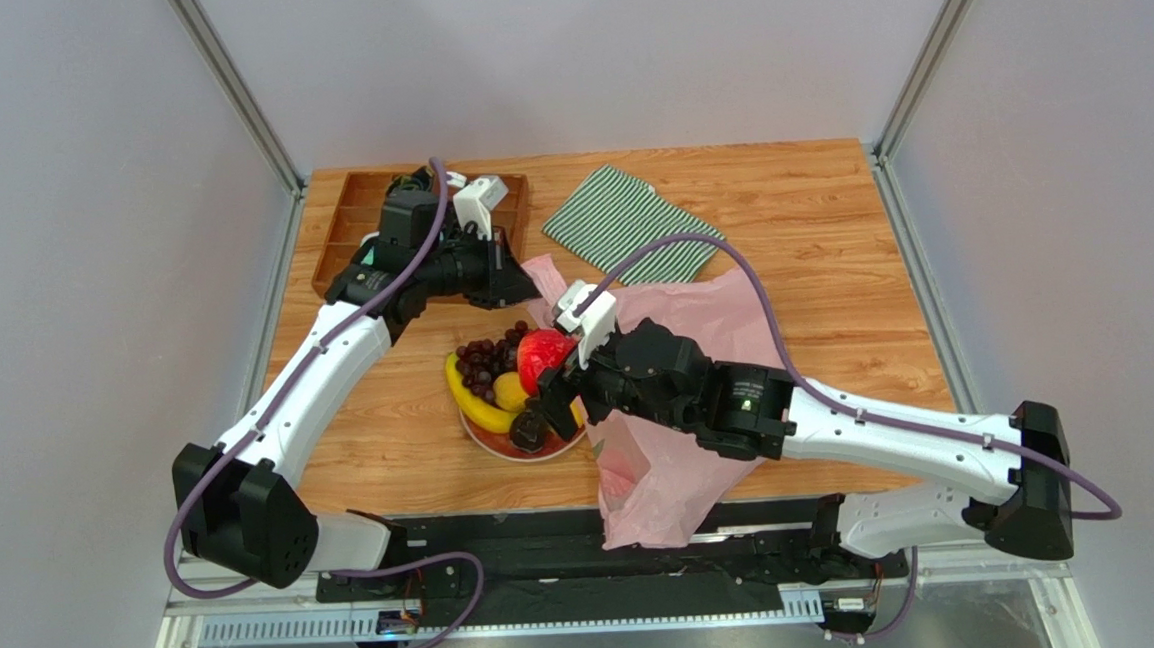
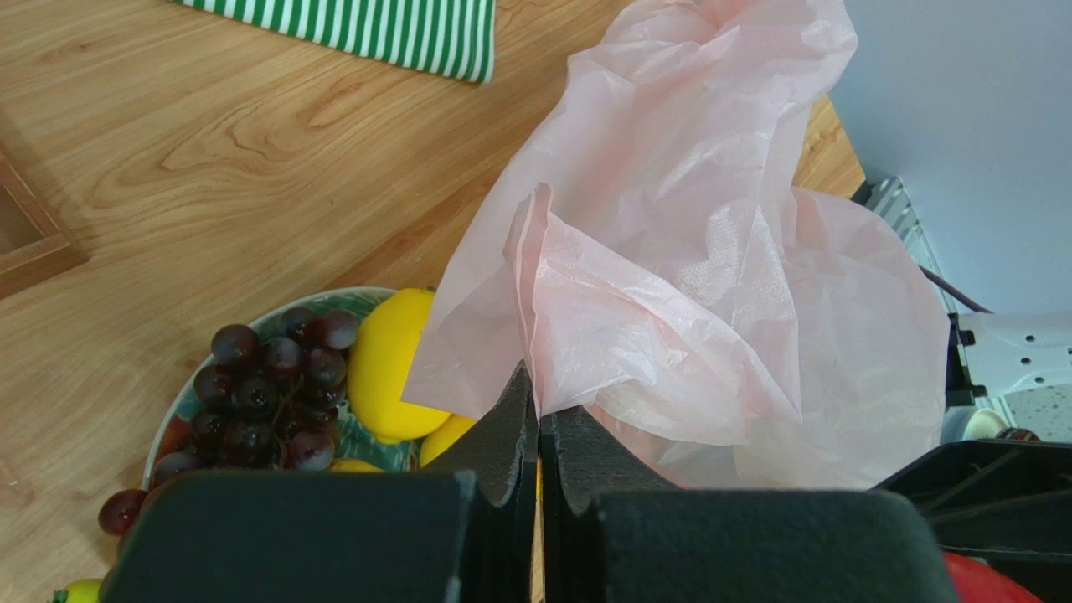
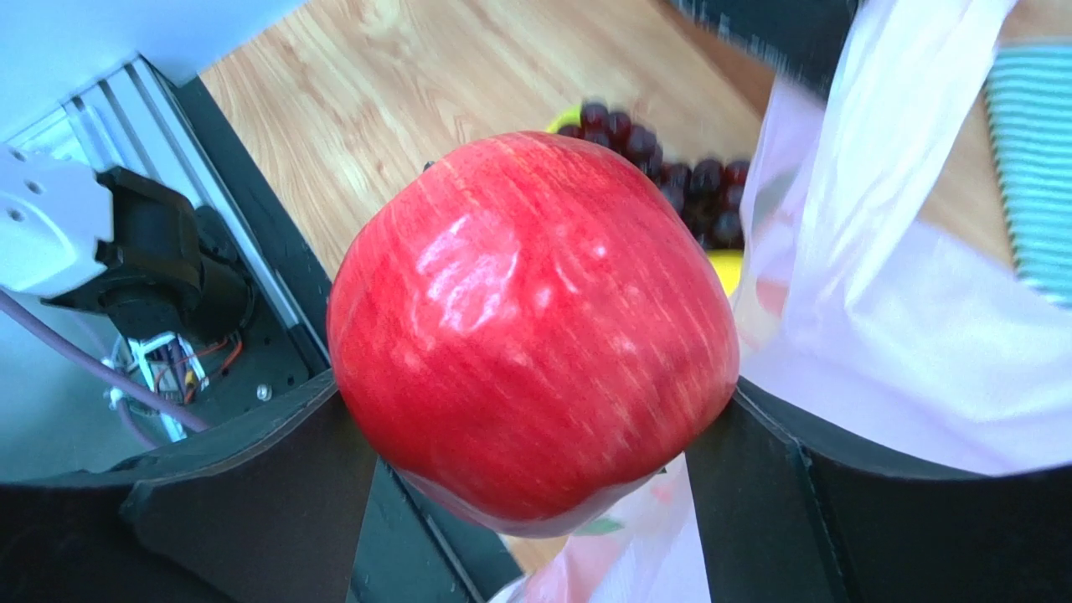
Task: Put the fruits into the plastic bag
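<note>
- Pink, thin plastic bag (image 1: 697, 332) lies crumpled from the middle of the table (image 1: 834, 233) to its near edge, just right of the plate (image 1: 523, 451).
- The left end effector (image 2: 539, 434) is pressed together, pinching a fold of the bag's film above the plate's far side.
- The right end effector (image 1: 560, 367) is spread wide around the red apple (image 3: 535, 327), gripping it over the plate; grapes (image 2: 271, 390), lemon (image 2: 384, 364) and banana (image 1: 470, 398) lie on the plate.
- Risk: no open mouth shows, so the apple may land on closed film and roll toward the table's near edge.
- Risk: the slippery fold may slide out of the pinch, letting the bag collapse.
</note>
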Available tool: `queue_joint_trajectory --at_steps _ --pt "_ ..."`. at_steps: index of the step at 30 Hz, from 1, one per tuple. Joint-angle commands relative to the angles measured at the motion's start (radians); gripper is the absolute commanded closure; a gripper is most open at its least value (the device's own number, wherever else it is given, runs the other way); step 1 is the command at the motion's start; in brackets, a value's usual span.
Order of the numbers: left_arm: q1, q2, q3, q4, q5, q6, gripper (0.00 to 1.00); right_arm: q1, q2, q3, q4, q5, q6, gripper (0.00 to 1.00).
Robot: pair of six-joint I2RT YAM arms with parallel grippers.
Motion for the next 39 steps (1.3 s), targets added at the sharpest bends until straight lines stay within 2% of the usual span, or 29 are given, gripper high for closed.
queue_joint_trajectory --at_steps 1,7,13,15,19,26,31,34,39 --pt "-0.003 -0.008 0.037 0.002 0.012 0.002 1.00 -0.001 0.036 0.043 -0.203 -0.012 0.123 0.73" --pt "-0.003 -0.013 0.035 0.007 0.018 -0.003 1.00 0.062 0.045 0.098 -0.219 -0.049 0.133 0.75" --pt "-0.003 -0.020 0.034 0.008 0.023 -0.004 1.00 0.097 0.194 0.171 -0.281 -0.096 0.179 0.75" --pt "-0.003 -0.023 0.034 0.008 0.023 -0.004 1.00 0.097 0.243 0.179 -0.313 -0.078 0.228 0.75" --pt "-0.003 -0.032 0.034 0.008 0.014 0.000 1.00 0.079 0.266 0.192 -0.473 0.073 0.306 0.76" --pt "-0.003 -0.057 0.034 0.007 -0.012 0.008 1.00 -0.042 0.058 0.103 -0.628 0.252 0.390 0.75" --pt "-0.003 -0.077 0.029 0.028 0.021 0.013 1.00 -0.154 0.004 0.038 -0.725 0.458 0.419 0.74" --pt "-0.003 -0.094 0.017 0.065 0.069 0.013 1.00 -0.224 -0.008 0.005 -0.714 0.537 0.397 0.73" --pt "-0.003 -0.118 -0.006 0.146 0.182 -0.009 1.00 -0.373 0.036 -0.049 -0.619 0.563 0.315 0.71"
